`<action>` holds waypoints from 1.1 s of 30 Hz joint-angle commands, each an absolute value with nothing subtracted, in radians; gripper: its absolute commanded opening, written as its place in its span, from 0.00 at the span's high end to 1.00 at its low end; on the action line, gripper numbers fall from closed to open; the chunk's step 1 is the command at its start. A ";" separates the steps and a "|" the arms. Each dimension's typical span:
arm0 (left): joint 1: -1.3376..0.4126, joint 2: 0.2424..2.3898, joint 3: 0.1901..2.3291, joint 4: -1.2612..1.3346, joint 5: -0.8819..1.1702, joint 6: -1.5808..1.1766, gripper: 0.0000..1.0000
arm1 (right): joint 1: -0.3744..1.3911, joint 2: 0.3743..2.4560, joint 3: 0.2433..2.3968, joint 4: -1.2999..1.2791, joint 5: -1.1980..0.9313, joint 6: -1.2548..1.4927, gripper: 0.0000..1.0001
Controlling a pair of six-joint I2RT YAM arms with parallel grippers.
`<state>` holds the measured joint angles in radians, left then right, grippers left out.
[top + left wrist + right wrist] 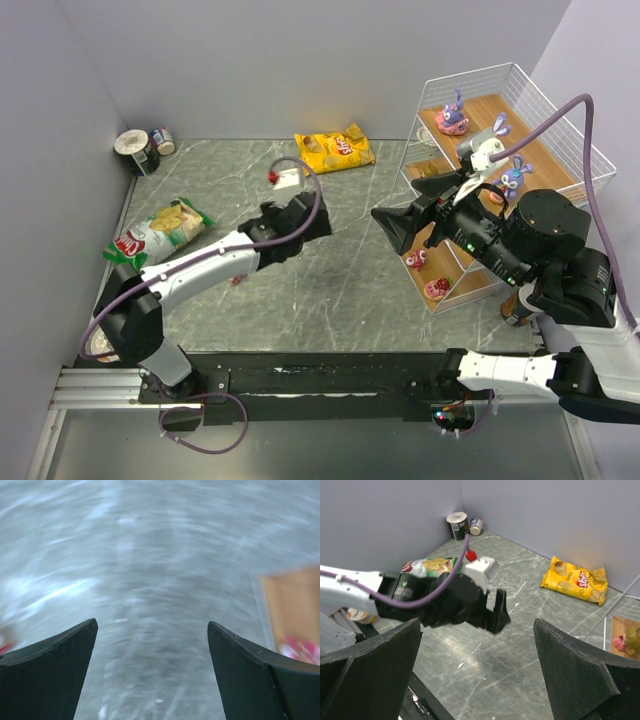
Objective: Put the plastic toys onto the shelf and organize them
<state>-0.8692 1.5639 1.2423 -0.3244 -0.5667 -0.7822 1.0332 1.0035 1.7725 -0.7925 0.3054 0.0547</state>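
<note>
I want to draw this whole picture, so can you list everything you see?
White wire shelf with slanted wooden boards: one, white and light wood, table's right side.
Purple plastic bunny toys: at least two, purple, upper shelf.
Small pink plastic toys: two, pink-red, lowest board.
Yellow snack bag: one, yellow, far middle.
Green snack bag: one, green, left side.
Round cans: two, dark and pale, far-left corner.
Grey marbled table: one, grey, underneath everything.
Left end effector: one, black, open, over the table.
Right end effector: one, black, open, beside the shelf.

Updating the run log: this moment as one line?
left gripper: open, empty, above table | right gripper: open, empty, near shelf | shelf: holds bunny toys
</note>
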 commanded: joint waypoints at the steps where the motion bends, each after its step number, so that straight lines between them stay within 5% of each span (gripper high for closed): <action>1: -0.799 1.612 1.284 -0.859 -0.793 -1.191 0.04 | 1.029 1.008 1.755 -0.738 0.278 0.080 0.00; 17: -0.571 1.414 0.996 -0.833 -0.796 -1.279 0.01 | 1.029 1.014 1.752 -0.739 0.272 0.083 0.00; 33: -0.523 1.471 0.911 -0.621 -0.676 -1.189 0.25 | 1.031 1.040 1.772 -0.747 0.288 0.064 0.00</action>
